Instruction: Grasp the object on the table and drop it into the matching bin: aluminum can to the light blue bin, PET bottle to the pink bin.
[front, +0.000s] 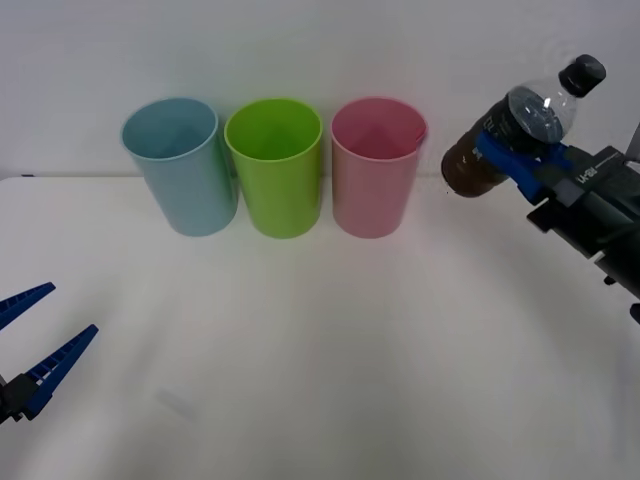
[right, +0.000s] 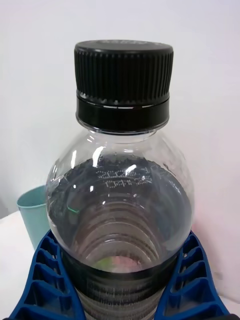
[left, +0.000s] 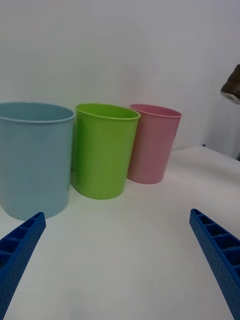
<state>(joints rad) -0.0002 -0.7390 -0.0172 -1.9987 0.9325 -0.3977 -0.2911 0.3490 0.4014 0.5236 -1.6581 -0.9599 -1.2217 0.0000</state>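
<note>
My right gripper (front: 515, 150) is shut on the PET bottle (front: 520, 135), a small clear bottle with dark brown liquid and a black cap, held tilted in the air to the right of the pink bin (front: 375, 165). In the right wrist view the bottle (right: 120, 210) sits between the blue fingers (right: 47, 280). The light blue bin (front: 180, 165) stands at the left of the row. My left gripper (front: 35, 350) hangs open low at the front left over the table (front: 320, 350).
A lime green bin (front: 275, 165) stands between the light blue and pink bins at the back of the table. In the left wrist view the light blue bin (left: 35, 157), the green bin (left: 105, 150) and the pink bin (left: 152, 142) stand in a row ahead.
</note>
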